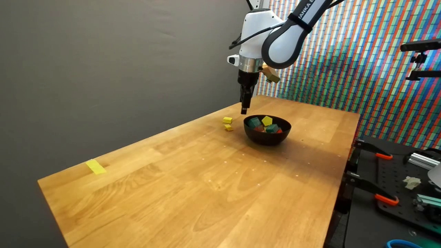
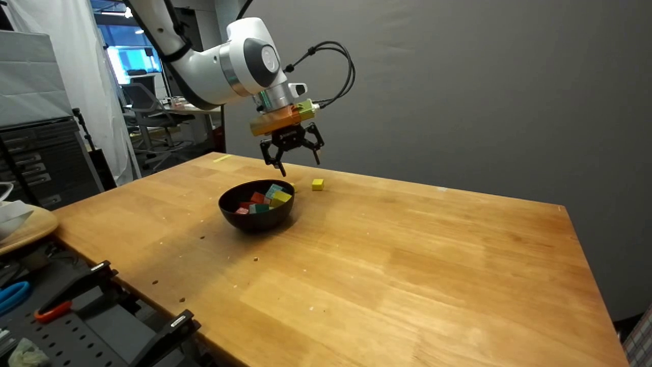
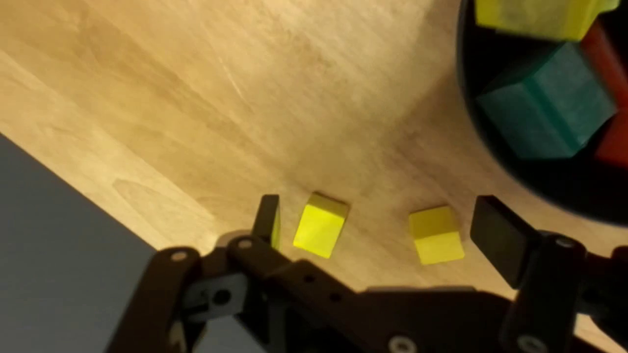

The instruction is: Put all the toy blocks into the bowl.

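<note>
Two small yellow toy blocks lie on the wooden table beside the bowl: one yellow block (image 3: 319,228) and another yellow block (image 3: 436,235) show side by side in the wrist view, beneath the gap of my gripper (image 3: 380,230). In an exterior view the bowl's rim partly hides one of them, while a yellow block (image 2: 318,184) stands in plain sight. The black bowl (image 1: 267,139) holds several blocks, among them a green block (image 3: 549,103), a red block (image 2: 257,198) and a yellow block (image 1: 267,121). My gripper hangs open above the table, apart from everything, its fingers spread wide and holding nothing.
A flat yellow strip (image 1: 96,166) is on the table near its edge. Along the long side, black clamps (image 1: 372,189) with orange parts grip the table edge. A grey wall (image 2: 458,102) rises behind the opposite edge, close to the loose blocks.
</note>
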Available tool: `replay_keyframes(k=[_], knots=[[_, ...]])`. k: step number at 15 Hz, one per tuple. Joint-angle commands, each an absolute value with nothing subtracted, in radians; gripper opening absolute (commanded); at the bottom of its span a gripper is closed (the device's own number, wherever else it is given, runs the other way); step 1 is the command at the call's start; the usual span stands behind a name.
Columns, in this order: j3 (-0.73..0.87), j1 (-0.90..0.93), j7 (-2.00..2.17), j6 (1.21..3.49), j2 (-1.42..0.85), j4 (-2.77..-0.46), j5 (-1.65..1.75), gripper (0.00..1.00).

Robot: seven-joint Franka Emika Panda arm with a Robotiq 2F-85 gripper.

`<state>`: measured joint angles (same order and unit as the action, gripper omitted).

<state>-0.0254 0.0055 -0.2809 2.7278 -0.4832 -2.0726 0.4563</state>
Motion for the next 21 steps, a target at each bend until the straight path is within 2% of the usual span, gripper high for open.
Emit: replay_keyframes(k=[1, 7, 14, 15, 17, 21], knots=[[-0.016, 0.043, -0.258, 2.672, -0.616, -1.856, 0.396, 1.0], [0.003, 0.07, -0.238, 2.552, -0.777, -1.602, 0.335, 1.0], [0.039, 0.076, -0.238, 2.461, -0.902, -1.485, 0.34, 0.98], [0.035, 0.075, -0.24, 2.452, -0.914, -1.476, 0.335, 0.74], [0.03, 0.071, -0.239, 2.445, -0.928, -1.472, 0.328, 0.73], [0.028, 0.07, -0.22, 2.43, -0.891, -1.532, 0.316, 0.42]])
